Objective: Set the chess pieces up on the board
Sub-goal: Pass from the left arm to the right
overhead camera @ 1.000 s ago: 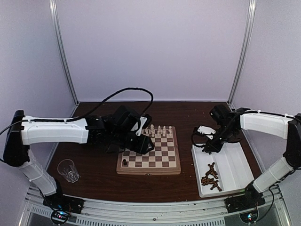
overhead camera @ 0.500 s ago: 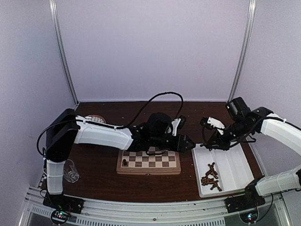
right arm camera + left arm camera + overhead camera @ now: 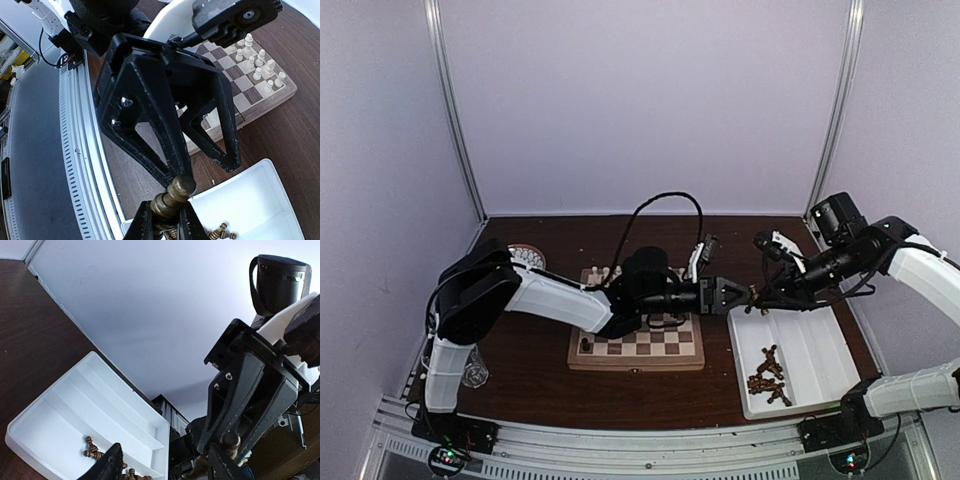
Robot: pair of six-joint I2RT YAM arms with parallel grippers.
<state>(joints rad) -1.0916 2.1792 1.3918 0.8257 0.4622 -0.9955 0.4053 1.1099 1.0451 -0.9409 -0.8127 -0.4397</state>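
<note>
One held piece point(image 3: 173, 196); left tool point(image 3: 732, 297) arrived.

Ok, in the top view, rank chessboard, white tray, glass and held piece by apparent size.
Chessboard and white tray: too alike to rank, the board partly under the left arm.
Then the glass.
Smallest: the dark piece in the right gripper.

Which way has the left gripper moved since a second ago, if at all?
Yes: rightward. The left gripper was over the board; now it is past its right edge, near the white tray, facing the right gripper.
</note>
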